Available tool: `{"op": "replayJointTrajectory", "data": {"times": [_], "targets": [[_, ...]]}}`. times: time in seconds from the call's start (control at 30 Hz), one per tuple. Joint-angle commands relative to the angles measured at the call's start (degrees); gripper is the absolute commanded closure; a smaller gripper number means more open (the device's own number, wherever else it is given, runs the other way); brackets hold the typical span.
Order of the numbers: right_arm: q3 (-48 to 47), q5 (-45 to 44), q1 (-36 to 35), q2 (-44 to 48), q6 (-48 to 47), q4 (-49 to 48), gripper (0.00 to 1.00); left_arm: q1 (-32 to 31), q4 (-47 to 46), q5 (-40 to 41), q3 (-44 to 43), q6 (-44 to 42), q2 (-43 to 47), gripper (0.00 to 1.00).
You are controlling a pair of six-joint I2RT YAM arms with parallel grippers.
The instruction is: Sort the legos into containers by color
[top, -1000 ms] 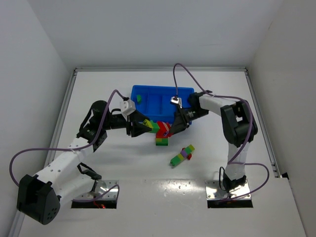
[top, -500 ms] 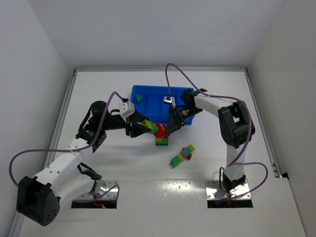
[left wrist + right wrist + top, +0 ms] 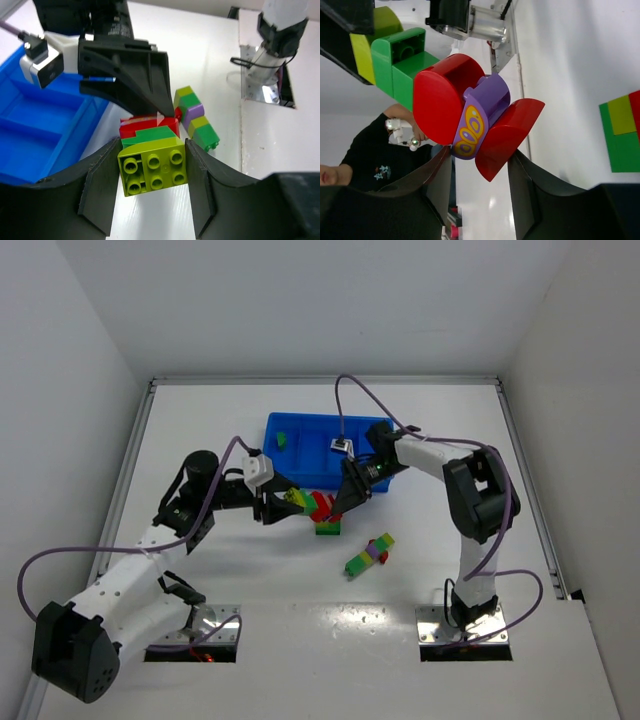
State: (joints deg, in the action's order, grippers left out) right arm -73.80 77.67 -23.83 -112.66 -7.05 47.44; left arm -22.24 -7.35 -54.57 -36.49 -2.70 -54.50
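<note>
A multicolour lego stack point(image 3: 312, 504) is held between both claws at the centre of the top view, just below the blue tray point(image 3: 272, 424). Its yellow-green brick point(image 3: 152, 167) is clamped by the left gripper point(image 3: 152, 175). Its red-and-purple butterfly piece point(image 3: 470, 117) is pinched by the right gripper point(image 3: 481, 162). Pulling the stack apart appears to be the step in hand. Next, a firm opposed pull without slipping is called for, followed by sorting of each piece by colour.

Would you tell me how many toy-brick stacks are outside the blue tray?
3: a multicolour plastic brick stack gripped by both arms' jaws; a green, yellow and red stack on the white table beside it; a green, purple and yellow-green stack lying farther right.
</note>
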Motion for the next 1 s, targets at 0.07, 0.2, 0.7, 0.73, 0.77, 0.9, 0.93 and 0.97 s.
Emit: {"op": "replayJointTrajectory", "data": {"times": [0.07, 0.2, 0.7, 0.73, 0.77, 0.9, 0.93, 0.97], "targets": [[2.3, 13.9, 1.3, 4.3, 3.6, -5.8, 1.0, 0.4, 8.0, 3.1, 4.6, -8.3, 1.2, 1.0], [3.5, 11.6, 2.8, 4.3, 4.2, -6.7, 1.0, 0.4, 12.2, 5.0, 6.6, -12.1, 2.3, 1.0], [-1.3, 0.4, 2.1, 1.8, -10.5, 7.2, 1.0, -2.4, 14.0, 10.4, 7.8, -17.7, -3.2, 1.0], [-0.8, 0.4, 2.1, 1.8, -10.5, 7.2, 1.0, -2.9, 13.3, 11.4, 7.8, -17.7, -3.2, 1.0], [-0.8, -0.4, 2.1, 1.8, -10.5, 7.2, 1.0, -2.9, 13.3, 11.4, 7.8, -17.7, -4.0, 1.0], [0.3, -2.8, 2.1, 1.8, -10.5, 6.6, 1.0, -3.6, 13.3, 13.6, 8.4, -18.2, -5.3, 1.0], [1.0, -2.8, 2.1, 1.8, -10.5, 5.9, 1.0, -4.1, 14.3, 13.6, 9.0, -19.3, -5.3, 1.0], [1.0, -4.2, 2.1, 1.8, -10.5, 5.9, 1.0, -4.1, 14.3, 15.5, 9.0, -19.8, -5.8, 1.0]]}}
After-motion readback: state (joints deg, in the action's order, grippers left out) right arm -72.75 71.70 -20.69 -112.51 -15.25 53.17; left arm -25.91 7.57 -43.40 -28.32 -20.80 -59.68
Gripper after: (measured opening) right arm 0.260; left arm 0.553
